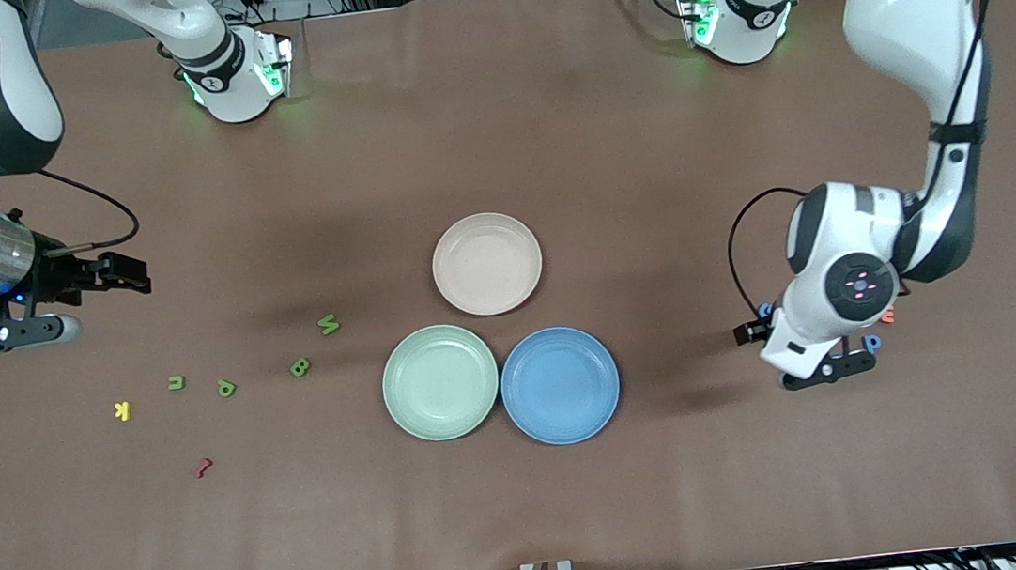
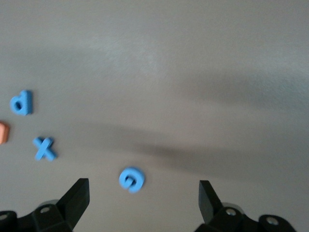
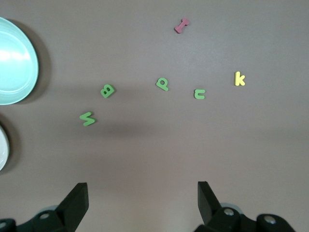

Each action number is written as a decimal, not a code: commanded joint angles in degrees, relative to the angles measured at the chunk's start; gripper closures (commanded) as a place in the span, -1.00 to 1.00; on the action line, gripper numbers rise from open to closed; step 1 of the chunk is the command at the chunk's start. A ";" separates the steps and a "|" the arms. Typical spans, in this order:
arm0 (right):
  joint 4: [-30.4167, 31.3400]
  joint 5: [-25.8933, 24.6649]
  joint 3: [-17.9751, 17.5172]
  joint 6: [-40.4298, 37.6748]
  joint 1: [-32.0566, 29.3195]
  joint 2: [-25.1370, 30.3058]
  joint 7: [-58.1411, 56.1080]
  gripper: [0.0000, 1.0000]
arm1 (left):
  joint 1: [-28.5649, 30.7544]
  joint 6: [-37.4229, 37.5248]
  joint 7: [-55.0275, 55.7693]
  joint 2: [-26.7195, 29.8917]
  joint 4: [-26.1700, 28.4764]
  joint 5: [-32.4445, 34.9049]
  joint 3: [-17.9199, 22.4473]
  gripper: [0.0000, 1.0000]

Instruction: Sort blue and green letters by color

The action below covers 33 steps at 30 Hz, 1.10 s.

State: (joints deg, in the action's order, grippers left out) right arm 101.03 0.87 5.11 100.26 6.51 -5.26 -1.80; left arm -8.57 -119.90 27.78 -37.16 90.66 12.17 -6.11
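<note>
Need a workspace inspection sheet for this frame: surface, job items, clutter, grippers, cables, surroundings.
Surface: brown table, three empty plates: beige plate, green plate, blue plate.
Job's things: four green letters toward the right arm's end; blue letters under the left arm.
Clutter: yellow K, dark red letter, orange letter.
Grippers: left gripper open over the blue letters; right gripper open, empty.
Cables: on both wrists.
Surroundings: cables along table edges.

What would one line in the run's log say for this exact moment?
left pincer: open, over blue G | right pincer: open, holds nothing | green letters: on table | plates: empty
</note>
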 commanded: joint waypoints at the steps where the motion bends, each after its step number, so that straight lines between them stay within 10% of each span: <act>1: 4.17 0.80 -0.37 4.49 -0.62 1.04 -0.48 -1.00 | 0.92 -3.67 -3.94 -2.57 -0.40 2.95 -0.13 -1.00; 19: 12.70 0.80 -0.37 16.71 -1.94 0.60 -3.65 -1.00 | 8.38 -21.76 -9.41 7.27 21.13 2.15 -4.87 -1.00; 33: 13.67 0.80 -0.37 23.58 -1.58 -5.02 -3.73 -1.00 | 12.08 -25.55 -9.94 6.92 25.44 2.94 -7.87 -1.00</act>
State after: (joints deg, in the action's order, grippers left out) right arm 114.59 0.89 5.01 121.49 5.22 -7.79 -4.67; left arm 3.11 -143.39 17.88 -31.60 113.17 13.52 -13.28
